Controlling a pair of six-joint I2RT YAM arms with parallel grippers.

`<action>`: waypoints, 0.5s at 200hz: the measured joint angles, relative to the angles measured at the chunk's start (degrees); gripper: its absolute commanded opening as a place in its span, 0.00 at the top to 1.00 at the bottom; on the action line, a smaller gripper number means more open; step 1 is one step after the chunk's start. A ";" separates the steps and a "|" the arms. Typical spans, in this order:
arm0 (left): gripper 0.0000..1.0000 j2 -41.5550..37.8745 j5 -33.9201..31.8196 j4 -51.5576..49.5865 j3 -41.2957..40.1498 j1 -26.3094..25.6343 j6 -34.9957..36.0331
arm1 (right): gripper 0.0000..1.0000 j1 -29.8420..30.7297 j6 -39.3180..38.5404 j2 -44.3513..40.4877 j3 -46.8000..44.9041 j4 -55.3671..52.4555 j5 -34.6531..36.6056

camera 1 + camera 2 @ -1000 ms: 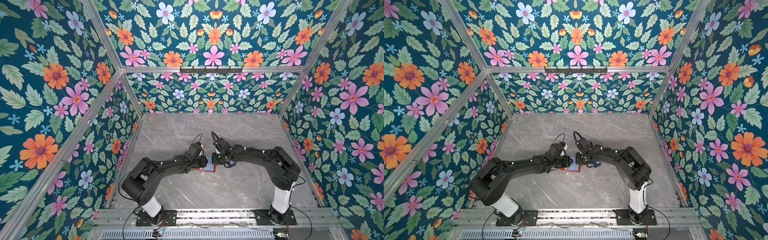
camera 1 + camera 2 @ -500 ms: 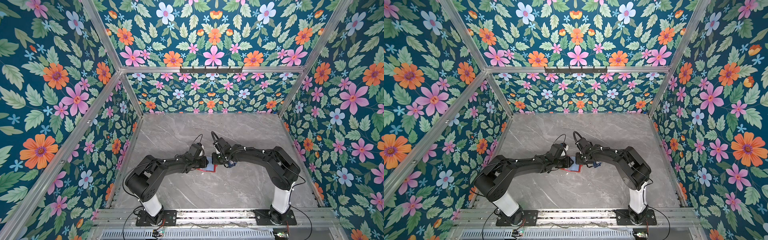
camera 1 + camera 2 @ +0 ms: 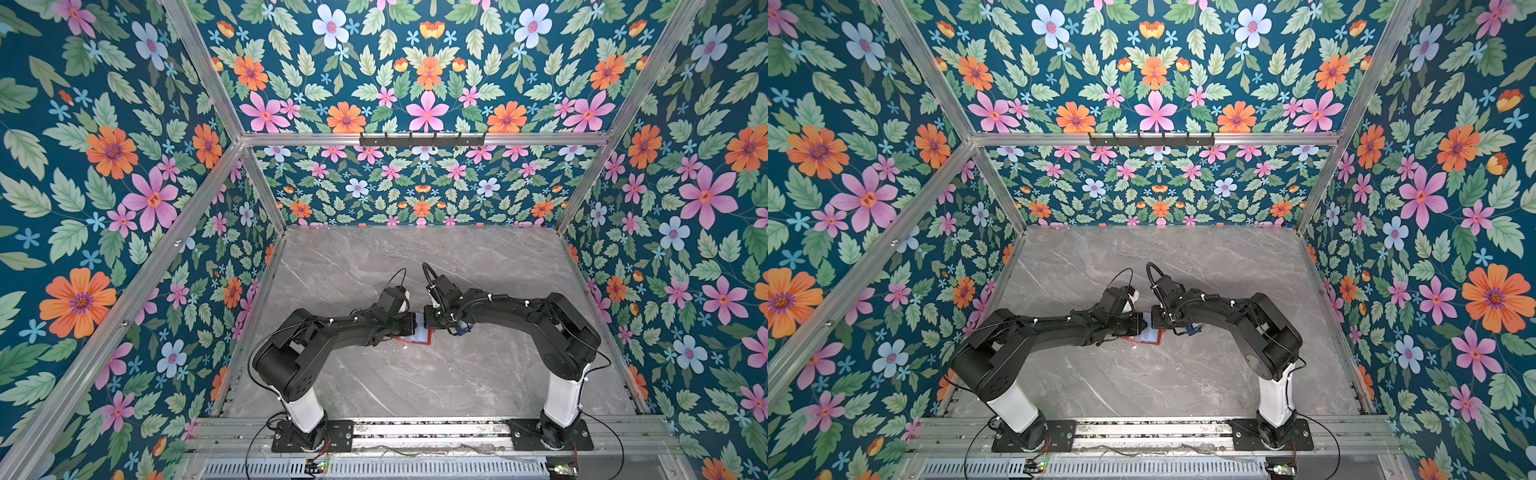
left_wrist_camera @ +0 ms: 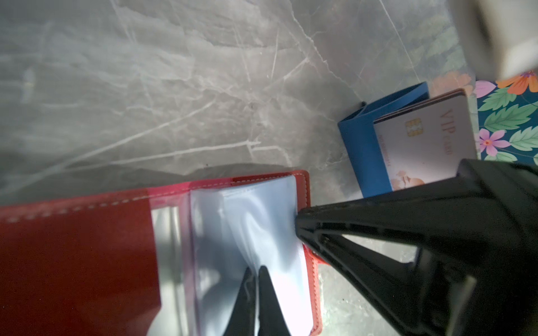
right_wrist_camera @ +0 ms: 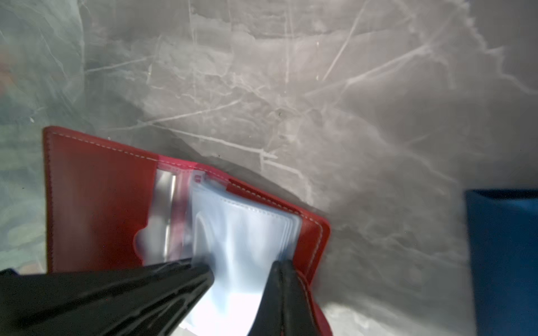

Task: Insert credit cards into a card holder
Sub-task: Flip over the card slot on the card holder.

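The red card holder [image 4: 78, 247] lies open on the marble table, its clear sleeves [image 4: 247, 221] fanned up; in both top views it shows between the arms [image 3: 415, 340] [image 3: 1144, 338]. My left gripper [image 4: 256, 272] is shut on one clear sleeve near its free edge. My right gripper [image 5: 281, 264] is shut on the outer edge of the sleeve stack, beside the red cover [image 5: 96, 203]. The credit cards [image 4: 422, 136], a whitish-pink one on top, stand in a blue tray [image 4: 358, 145] past the right gripper. Neither gripper holds a card.
The blue tray [image 3: 463, 328] sits just right of the holder, under the right arm's wrist. Floral walls [image 3: 415, 195] close in the table [image 3: 415, 386] on three sides. Both arms [image 3: 332, 328] [image 3: 519, 311] meet at the table's middle.
The left gripper has shut on a clear sleeve. The left arm's elbow has shifted slightly. The right arm has not moved.
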 measured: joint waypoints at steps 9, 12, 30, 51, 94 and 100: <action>1.00 -0.63 0.00 -0.24 -0.09 -0.02 -0.02 | 1.00 0.07 0.00 -0.61 -0.28 -0.44 0.50; 1.00 -0.85 -0.02 -0.31 -0.13 -0.02 -0.02 | 1.00 0.07 -0.02 -0.87 -0.42 -0.74 0.76; 1.00 -2.38 -0.39 -0.48 -0.68 -0.02 -0.04 | 0.96 0.11 0.00 -2.89 -1.14 -2.62 2.40; 1.00 -4.20 -1.68 -0.79 -1.55 -0.02 -0.13 | 0.88 0.09 0.00 -5.66 -1.70 -4.15 4.57; 1.00 -6.45 -4.57 -0.15 -3.65 -0.02 -1.62 | 0.77 0.09 -1.18 -9.20 -2.21 -4.90 5.57; 1.00 -6.64 -4.59 0.17 -3.93 -0.02 -1.88 | 0.76 0.09 -1.29 -9.29 -2.23 -4.87 5.20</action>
